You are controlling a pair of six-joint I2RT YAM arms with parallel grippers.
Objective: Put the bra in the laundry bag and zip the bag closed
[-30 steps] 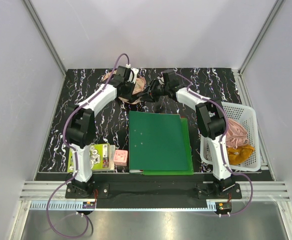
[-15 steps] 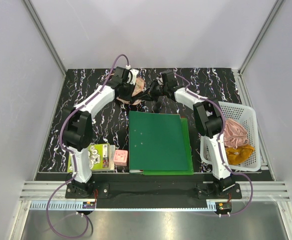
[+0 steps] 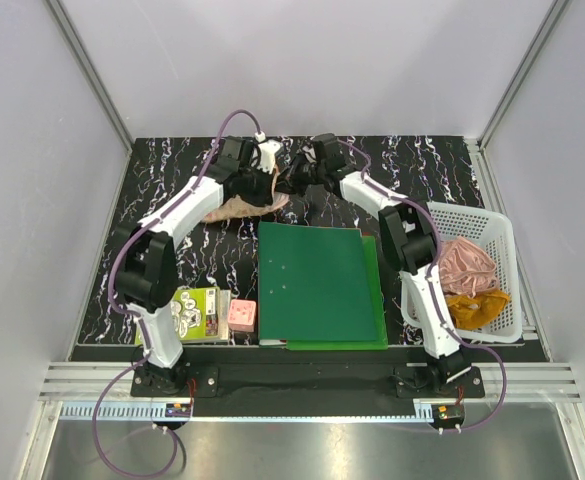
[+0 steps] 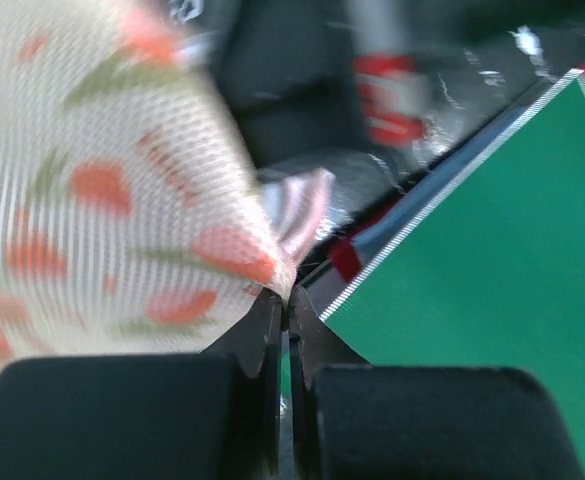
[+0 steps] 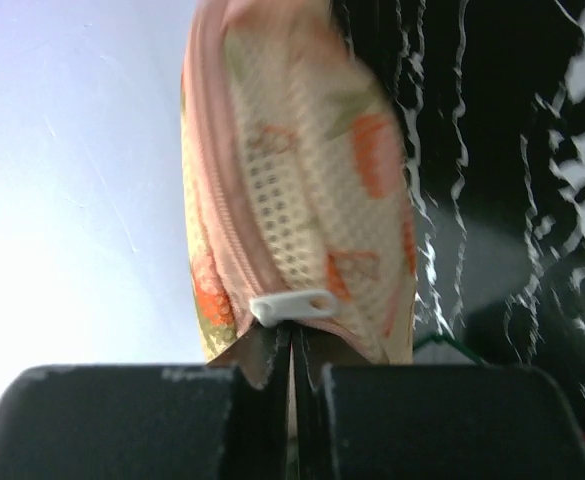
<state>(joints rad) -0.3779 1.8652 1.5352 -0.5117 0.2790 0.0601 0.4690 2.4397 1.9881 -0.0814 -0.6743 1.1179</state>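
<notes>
Grip on the laundry bag (image 3: pixel 248 208) from 2 sides, out at the far middle of the black marbled table (image 3: pixel 162 165).

On the left: left gripper (image 4: pixel 284 320) fully closed, both black fingers pressed together on a corner of the watermelon-print mesh. Bulk of the bag up and to the left of that pinch in the wrist view, with a small pink loop (image 4: pixel 307 205) just above the fingertips. Edge of a green folder (image 4: pixel 492 290) close by on the right, below the bag.

On the right: right gripper (image 5: pixel 292 352) likewise closed to a sliver, nipped onto the bag's edge right at the white zip pull (image 5: pixel 292 305). Pink zip track climbing from the pull along the left rim of the bag; how far along it is zipped, impossible to tell. Bag upright above these fingers, black table to its right.

From above: 2 arms meeting nearly tip to tip, bag hanging down and leftward from the grippers toward the table, beyond the folder's far edge.

Elsewhere: white basket (image 3: pixel 462 208) at right with pink cloth (image 3: pixel 469 262) and orange cloth (image 3: pixel 477 306); printed booklet (image 3: pixel 194 310) and small pink block (image 3: pixel 242 315) near the left base.
</notes>
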